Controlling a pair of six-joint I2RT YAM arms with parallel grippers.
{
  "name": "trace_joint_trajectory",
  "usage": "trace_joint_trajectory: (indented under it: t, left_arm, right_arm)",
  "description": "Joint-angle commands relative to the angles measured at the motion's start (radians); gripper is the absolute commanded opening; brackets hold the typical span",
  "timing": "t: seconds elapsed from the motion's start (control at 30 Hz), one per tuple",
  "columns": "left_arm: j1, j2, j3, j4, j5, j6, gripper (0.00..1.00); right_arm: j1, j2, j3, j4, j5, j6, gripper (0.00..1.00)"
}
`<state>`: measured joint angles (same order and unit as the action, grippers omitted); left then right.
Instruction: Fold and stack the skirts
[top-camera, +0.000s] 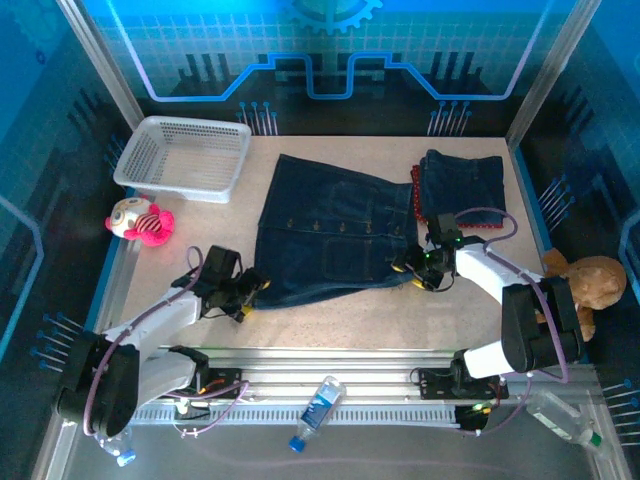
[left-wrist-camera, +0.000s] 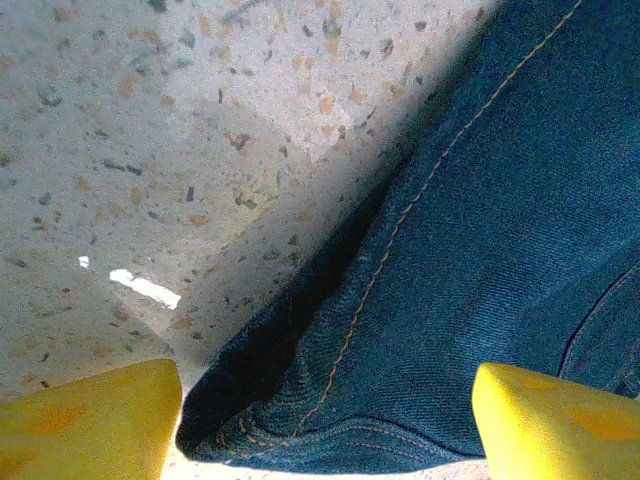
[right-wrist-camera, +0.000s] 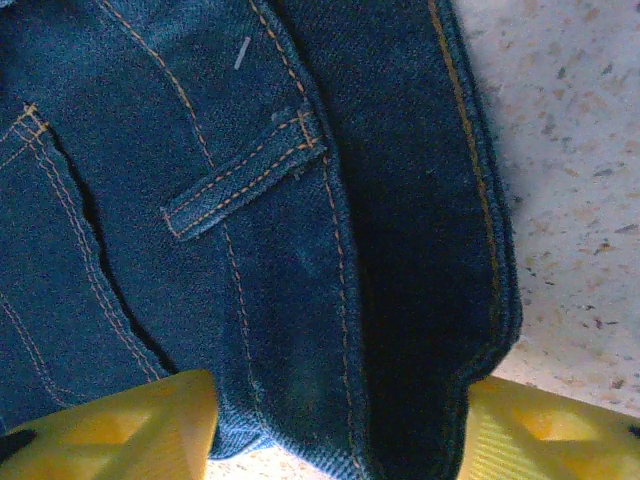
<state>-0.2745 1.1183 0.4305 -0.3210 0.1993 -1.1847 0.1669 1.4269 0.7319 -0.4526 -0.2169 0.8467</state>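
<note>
basket (top-camera: 185, 155): white mesh, at the far left corner of the desk (top-camera: 340, 320), well apart from the cloth.
pink plush toy (top-camera: 140, 222): just off the desk's left edge, near the front of the basket.
left fingers (left-wrist-camera: 90, 425): yellow, set wide and low over the desk, one on each side of the near hem corner of the spread denim skirt (top-camera: 335, 235); in the left wrist view, the cloth not yet pinched.
spread denim skirt: dark blue, flat in the middle of the desk, hem to the left, waistband to the right, button row running across between them.
water bottle (top-camera: 318, 408): on its side on the rail in front of the desk, between the two arm bases.
right fingers (right-wrist-camera: 110, 430): yellow, straddling the near waistband corner beside a belt loop (right-wrist-camera: 240, 180), denim filling the gap; gripped or merely bracketed, cannot tell.
red skirt (top-camera: 416, 195): a thin edge showing beneath the folded pile, far right.
folded denim skirt (top-camera: 462, 180): on top of the red skirt, just beside the spread one's waistband.
brown plush toy (top-camera: 590, 280): beyond the desk's right edge.
</note>
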Motion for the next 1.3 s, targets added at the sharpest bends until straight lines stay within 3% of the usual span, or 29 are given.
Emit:
trace_joint_trajectory:
  t: [0.0, 0.13, 0.2, 0.3, 0.33, 0.5, 0.6, 0.63, 0.7, 0.77, 0.83, 0.9, 0.93, 1.07, 1.27]
  left_arm:
    - [-0.012, 0.035, -0.021, 0.002, 0.047, -0.011, 0.75]
    - [-0.013, 0.115, -0.015, 0.06, 0.098, 0.009, 0.63]
    - [-0.012, 0.139, -0.003, 0.081, 0.101, 0.02, 0.42]
    - [-0.005, 0.115, 0.015, 0.053, 0.049, 0.042, 0.03]
    - [0.003, 0.099, 0.023, 0.033, 0.032, 0.057, 0.0]
    - [0.041, -0.037, 0.079, -0.116, -0.063, 0.18, 0.0]
    - [0.037, -0.105, 0.088, -0.156, -0.036, 0.237, 0.0]
    - [0.04, -0.116, 0.087, -0.166, -0.004, 0.251, 0.01]
    - [0.041, -0.139, 0.093, -0.23, 0.044, 0.281, 0.49]
    - [0.04, -0.196, 0.113, -0.331, 0.013, 0.321, 0.71]
    - [0.041, -0.268, 0.134, -0.386, -0.042, 0.342, 0.82]
    - [0.041, -0.31, 0.155, -0.369, -0.061, 0.35, 0.86]
    - [0.041, -0.305, 0.167, -0.337, -0.053, 0.345, 0.87]
    - [0.018, -0.162, 0.231, -0.178, 0.078, 0.297, 0.94]
    - [-0.136, 0.052, 0.312, -0.06, 0.17, 0.241, 0.99]
  right_arm:
    - [-0.015, 0.003, -0.016, 0.028, 0.0, 0.008, 0.55]
    - [-0.028, -0.014, -0.005, 0.021, 0.004, -0.024, 0.36]
    - [-0.041, -0.025, 0.012, -0.002, -0.004, -0.052, 0.2]
    - [-0.07, -0.064, 0.043, -0.059, -0.007, -0.097, 0.04]
    - [-0.081, -0.082, 0.048, -0.076, -0.009, -0.104, 0.0]
    - [-0.174, -0.153, 0.059, -0.17, -0.102, -0.14, 0.0]
    - [-0.191, -0.13, 0.065, -0.291, -0.144, -0.199, 0.0]
    - [-0.191, -0.121, 0.065, -0.335, -0.153, -0.22, 0.03]
    - [-0.191, -0.124, 0.063, -0.422, -0.144, -0.259, 0.19]
    - [-0.194, -0.154, 0.078, -0.503, -0.096, -0.28, 0.36]
    - [-0.194, -0.19, 0.104, -0.544, -0.05, -0.284, 0.6]
    - [-0.194, -0.212, 0.128, -0.535, -0.048, -0.269, 0.91]
    - [-0.191, -0.215, 0.134, -0.508, -0.066, -0.252, 1.0]
    - [-0.148, -0.178, 0.137, -0.341, -0.197, -0.18, 1.0]
    - [-0.061, -0.01, 0.209, -0.216, -0.261, -0.17, 1.0]
